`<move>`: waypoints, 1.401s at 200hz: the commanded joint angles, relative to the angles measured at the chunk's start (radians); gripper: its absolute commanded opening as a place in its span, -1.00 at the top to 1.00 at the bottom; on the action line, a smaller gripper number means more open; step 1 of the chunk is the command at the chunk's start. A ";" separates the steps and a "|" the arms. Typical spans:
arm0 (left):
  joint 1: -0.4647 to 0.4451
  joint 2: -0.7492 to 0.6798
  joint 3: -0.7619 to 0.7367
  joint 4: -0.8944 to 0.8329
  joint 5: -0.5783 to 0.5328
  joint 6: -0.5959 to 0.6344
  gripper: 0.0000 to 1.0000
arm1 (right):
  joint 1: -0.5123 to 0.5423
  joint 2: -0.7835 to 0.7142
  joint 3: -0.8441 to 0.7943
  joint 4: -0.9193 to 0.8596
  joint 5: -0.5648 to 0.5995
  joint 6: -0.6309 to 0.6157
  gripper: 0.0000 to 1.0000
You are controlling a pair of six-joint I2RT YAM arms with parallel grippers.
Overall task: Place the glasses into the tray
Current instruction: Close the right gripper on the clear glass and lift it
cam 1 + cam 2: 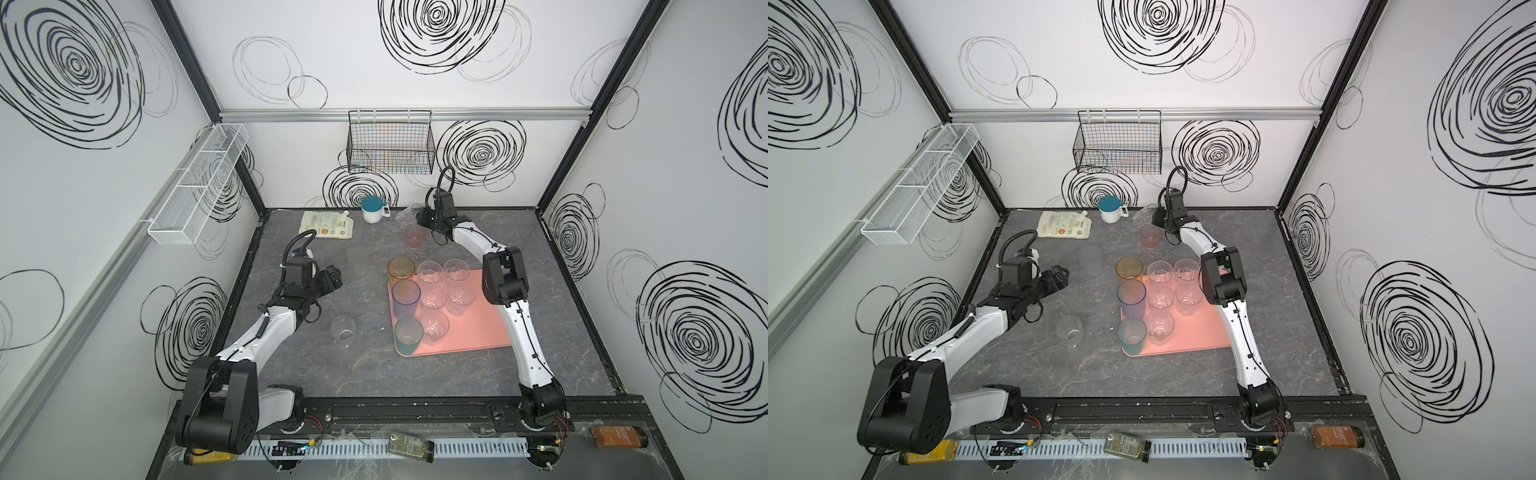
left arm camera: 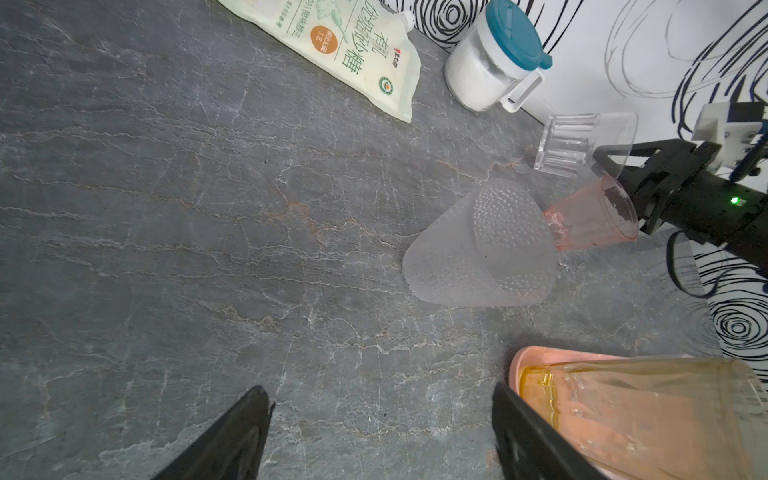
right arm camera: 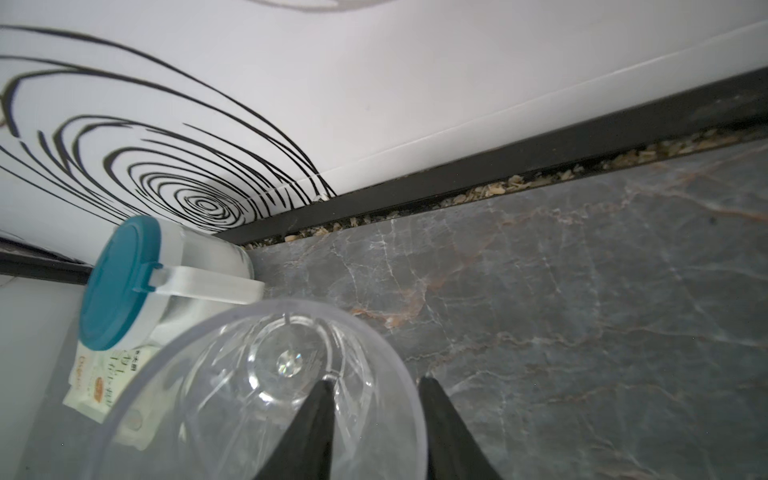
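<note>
On the left we see the left gripper (image 1: pixel 332 276) hovering with its fingers spread wide and empty. It faces a frosted glass (image 1: pixel 358 261) that stands between it and the tray (image 1: pixel 478 328), and a clear glass (image 1: pixel 344 330) sits on the table (image 1: pixel 374 374) nearer the front. Along the tray's left side stand an amber glass (image 1: pixel 401 268), a blue glass (image 1: pixel 406 293) and a teal glass (image 1: pixel 408 332), with several clear glasses (image 1: pixel 432 297) to their right. Farther back, beside a lidded mug (image 1: pixel 372 209) and close to a pink glass (image 1: pixel 415 237), the right gripper (image 3: pixel 374 399) straddles the wall of a tilted clear glass (image 3: pixel 257 399), one finger inside and one outside; we cannot tell whether it pinches.
</note>
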 commanded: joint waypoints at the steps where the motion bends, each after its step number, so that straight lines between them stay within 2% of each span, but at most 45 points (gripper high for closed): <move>1: 0.009 0.007 0.020 0.049 0.011 -0.011 -0.74 | 0.009 -0.064 -0.034 0.029 -0.002 0.015 0.50; 17: 0.009 0.009 0.022 0.049 0.010 -0.010 -0.75 | 0.005 -0.076 -0.038 0.035 -0.002 0.025 0.61; 63: 0.011 0.006 0.024 0.042 -0.010 0.003 -0.76 | -0.013 -0.157 -0.088 0.051 0.002 0.020 0.69; 120: -0.005 -0.009 0.021 0.034 -0.054 0.024 -0.78 | -0.064 -0.382 -0.378 0.186 -0.016 0.039 0.75; 156: -0.026 -0.017 0.017 0.028 -0.079 0.041 -0.79 | -0.073 -0.360 -0.379 0.173 -0.040 0.049 0.73; 171: -0.030 -0.017 0.017 0.030 -0.082 0.044 -0.79 | -0.066 -0.346 -0.376 0.182 -0.050 0.062 0.63; 190: -0.032 -0.014 0.014 0.047 -0.071 0.040 -0.79 | -0.051 -0.318 -0.351 0.200 -0.053 0.071 0.39; 238: -0.080 -0.018 0.002 0.062 -0.101 0.055 -0.80 | -0.015 -0.111 -0.082 0.163 -0.079 0.071 -0.27; 259: -0.086 -0.011 0.007 0.060 -0.120 0.047 -0.81 | -0.006 -0.011 0.063 0.131 -0.088 0.066 -0.38; 280: -0.104 -0.007 0.022 0.058 -0.123 0.040 -0.81 | -0.005 0.044 0.125 0.156 -0.088 0.083 -0.42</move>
